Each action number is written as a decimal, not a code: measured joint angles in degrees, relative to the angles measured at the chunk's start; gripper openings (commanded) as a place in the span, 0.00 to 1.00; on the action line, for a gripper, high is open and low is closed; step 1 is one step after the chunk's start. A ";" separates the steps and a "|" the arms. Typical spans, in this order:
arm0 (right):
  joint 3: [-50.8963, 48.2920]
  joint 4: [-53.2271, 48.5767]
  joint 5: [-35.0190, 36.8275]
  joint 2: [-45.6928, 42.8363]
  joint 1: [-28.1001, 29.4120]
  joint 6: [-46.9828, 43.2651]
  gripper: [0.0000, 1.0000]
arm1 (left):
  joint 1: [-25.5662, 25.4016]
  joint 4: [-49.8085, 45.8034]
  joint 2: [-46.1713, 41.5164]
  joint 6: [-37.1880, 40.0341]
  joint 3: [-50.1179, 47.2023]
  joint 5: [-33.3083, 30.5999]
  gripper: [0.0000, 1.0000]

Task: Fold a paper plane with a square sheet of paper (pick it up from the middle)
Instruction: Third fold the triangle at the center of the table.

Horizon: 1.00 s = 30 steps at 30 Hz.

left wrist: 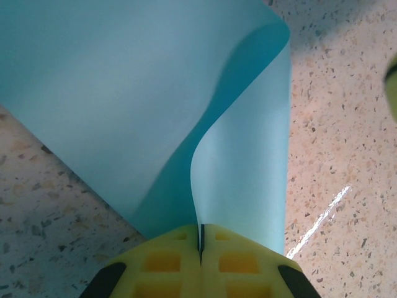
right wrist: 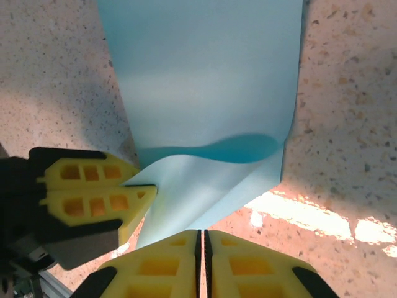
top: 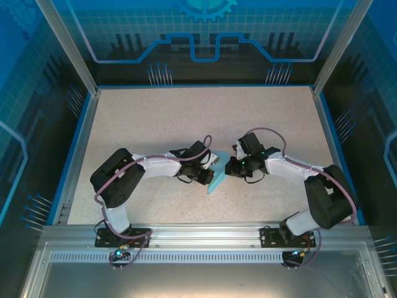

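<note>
- The thin light-blue sheet of paper (top: 213, 181) lies near the middle of the speckled beige desk (top: 155, 118), between the two arms. It is partly folded over on itself.
- One flap curls up off the flat layer in a soft, uncreased bend, as seen from the left wrist (left wrist: 124, 93).
- The left end effector (left wrist: 200, 245) has its yellow fingers pressed together on the edge of that raised flap. A thin line of paper shows in the slit between them.
- From the right wrist, the left end effector (right wrist: 141, 187) pinches the flap's corner.
- The right end effector (right wrist: 201, 239) is closed, its fingers almost touching. Its tips sit at the near edge of the sheet (right wrist: 205, 74). Whether they actually nip the paper is hard to tell.
</note>
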 measured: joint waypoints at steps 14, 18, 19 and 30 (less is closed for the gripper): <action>-4.11 6.54 -4.59 -2.86 3.23 5.20 0.10 | 0.04 0.11 0.07 0.00 0.02 0.07 0.03; -4.11 10.01 -5.25 0.55 5.20 7.45 0.09 | 0.04 0.11 0.07 -0.02 0.00 0.07 0.03; -4.11 10.93 -5.62 1.64 5.20 7.98 0.09 | 0.04 0.13 0.07 -0.02 0.00 0.07 0.03; -4.09 15.85 -6.19 7.34 5.20 10.43 0.09 | 0.04 0.09 0.07 0.00 0.00 0.09 0.03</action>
